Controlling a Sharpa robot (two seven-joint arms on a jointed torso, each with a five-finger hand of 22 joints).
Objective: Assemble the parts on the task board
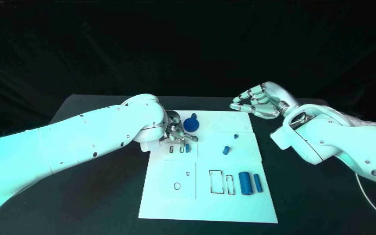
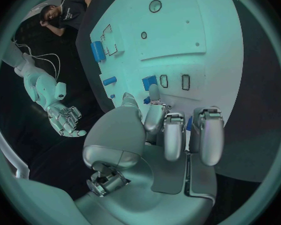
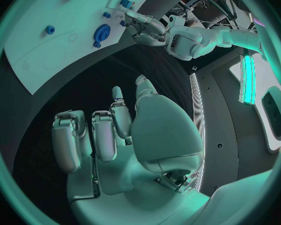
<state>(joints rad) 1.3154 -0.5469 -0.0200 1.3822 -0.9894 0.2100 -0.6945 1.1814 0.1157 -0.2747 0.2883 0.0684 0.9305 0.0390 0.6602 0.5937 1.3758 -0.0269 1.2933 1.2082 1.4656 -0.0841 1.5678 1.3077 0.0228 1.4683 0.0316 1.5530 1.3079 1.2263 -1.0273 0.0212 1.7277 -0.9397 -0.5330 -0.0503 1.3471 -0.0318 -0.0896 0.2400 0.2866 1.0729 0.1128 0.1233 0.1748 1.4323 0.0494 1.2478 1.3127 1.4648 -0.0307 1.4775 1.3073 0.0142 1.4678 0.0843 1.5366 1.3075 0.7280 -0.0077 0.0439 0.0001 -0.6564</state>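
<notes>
My left hand (image 1: pixel 177 133) rests at the left-centre of the head view, over the upper left part of the task board (image 1: pixel 207 205). Its fingers curl down above the board beside a small blue part (image 1: pixel 187 148); whether they hold anything, I cannot tell. Just right of that hand lies a round blue part (image 1: pixel 192 124). Further right, mid-board, sit two small blue parts (image 1: pixel 226 149). At the lower right of the board, two blue cylinders (image 1: pixel 250 182) lie side by side next to rectangular outlines. My right hand (image 1: pixel 256 102) hovers above the board's upper right corner, fingers curled inward, holding nothing.
</notes>
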